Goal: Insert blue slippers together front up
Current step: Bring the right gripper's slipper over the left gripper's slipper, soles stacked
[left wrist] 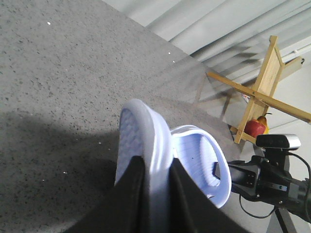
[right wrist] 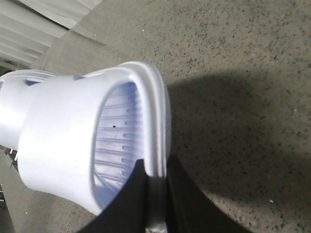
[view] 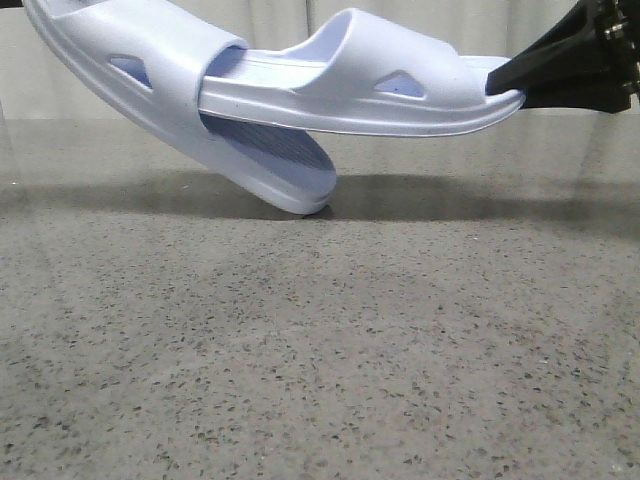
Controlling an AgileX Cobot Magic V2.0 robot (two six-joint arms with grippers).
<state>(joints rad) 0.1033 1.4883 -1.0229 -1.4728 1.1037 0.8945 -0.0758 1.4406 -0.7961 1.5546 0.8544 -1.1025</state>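
Note:
Two pale blue slippers hang in the air above the speckled grey table (view: 320, 350). The left slipper (view: 150, 60) tilts down to the right, its low end (view: 305, 195) close over the table. The right slipper (view: 380, 85) lies about level, and one end sits under the left slipper's strap. My right gripper (view: 505, 82) is shut on its other end; the right wrist view shows the fingers pinching the sole edge (right wrist: 155, 162). My left gripper (left wrist: 156, 162) is shut on the left slipper's sole (left wrist: 146, 131) and is out of the front view.
In the left wrist view, a wooden frame (left wrist: 262, 92) with a red object (left wrist: 252, 127) stands beyond the table, beside my right gripper. Pale curtains (view: 280, 20) hang at the back. The slippers' shadow (view: 450, 195) falls on the table's far part.

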